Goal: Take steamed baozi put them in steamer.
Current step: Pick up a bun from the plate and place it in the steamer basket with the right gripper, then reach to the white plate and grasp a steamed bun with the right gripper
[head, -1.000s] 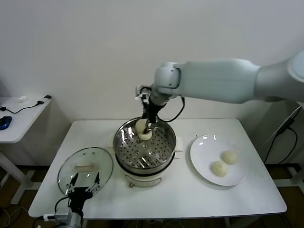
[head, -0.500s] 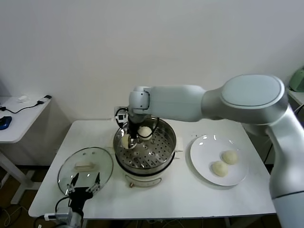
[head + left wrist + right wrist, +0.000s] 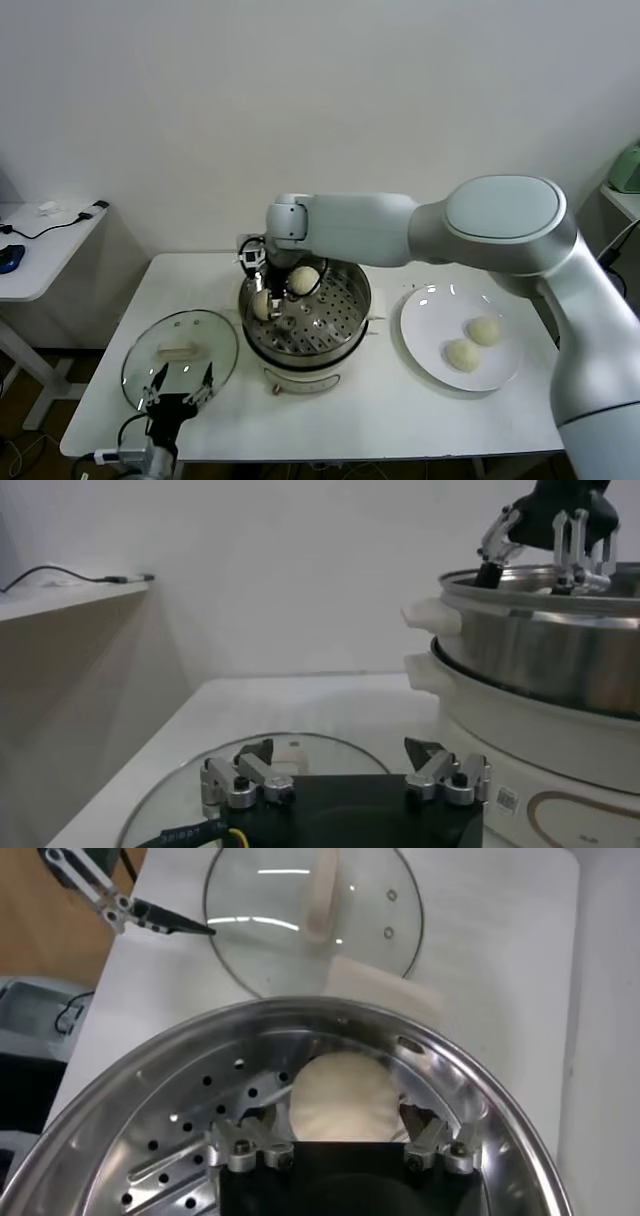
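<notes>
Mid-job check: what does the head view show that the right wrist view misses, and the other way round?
Only the head view shows the white plate with two baozi, and a bun lying apart from the right gripper. Only the right wrist view shows, close up, the bun sitting between that gripper's fingers on the perforated tray. Both show the steamer, the glass lid and the left gripper by the lid.

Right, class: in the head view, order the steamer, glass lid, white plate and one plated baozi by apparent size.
1. steamer
2. white plate and glass lid: look alike, so no ranking between them
3. baozi on the plate: clearly smallest
</notes>
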Motion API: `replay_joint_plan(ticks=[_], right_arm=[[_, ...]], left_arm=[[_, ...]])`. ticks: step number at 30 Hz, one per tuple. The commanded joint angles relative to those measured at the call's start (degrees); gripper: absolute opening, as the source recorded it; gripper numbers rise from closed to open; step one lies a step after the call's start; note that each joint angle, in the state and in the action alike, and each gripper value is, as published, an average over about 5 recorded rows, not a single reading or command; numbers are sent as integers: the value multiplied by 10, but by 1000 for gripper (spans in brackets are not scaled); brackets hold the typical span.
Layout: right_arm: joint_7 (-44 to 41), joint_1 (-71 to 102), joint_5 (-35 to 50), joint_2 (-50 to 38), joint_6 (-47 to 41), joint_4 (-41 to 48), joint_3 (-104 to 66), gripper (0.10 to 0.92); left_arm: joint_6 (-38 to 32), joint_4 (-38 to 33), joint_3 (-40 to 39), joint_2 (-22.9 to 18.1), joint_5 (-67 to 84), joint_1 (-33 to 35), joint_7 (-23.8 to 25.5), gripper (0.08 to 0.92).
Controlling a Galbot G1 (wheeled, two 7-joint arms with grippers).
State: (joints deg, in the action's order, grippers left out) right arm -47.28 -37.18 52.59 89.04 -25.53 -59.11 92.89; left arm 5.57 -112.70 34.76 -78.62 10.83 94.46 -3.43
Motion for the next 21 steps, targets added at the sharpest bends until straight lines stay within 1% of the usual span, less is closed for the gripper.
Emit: replay_joint_plan(ticks=[1,4,8,11,13,17,21], right_arm=[[-56,-102,-16,-98,48,-97,28,822],[-83,-162,-18,-177,69,-145,52,823],[-112,-240,-32,-308,88,-205,97,823],[-128,-279,-69,-395,104,-236,141,823],[-135,-288,-110,-450,115,-251,172,823],[-138,-252,-190,-541,125,-268,199,823],[-130,-154,-252,-596,121,-270,160,823]], left_arm=[[0,0,0,-1,-1,0,0,823],[1,-3,-1,-1,-1,-1,1,823],[4,-6,-1,-4,0,-2,2,823],[5,-8,-1,-4,-1,-2,4,823],[5,-8,0,-4,-1,-2,4,823],[3,-6,3,-4,-2,-1,4,823],[3,-7,6,-6,-2,0,3,823]])
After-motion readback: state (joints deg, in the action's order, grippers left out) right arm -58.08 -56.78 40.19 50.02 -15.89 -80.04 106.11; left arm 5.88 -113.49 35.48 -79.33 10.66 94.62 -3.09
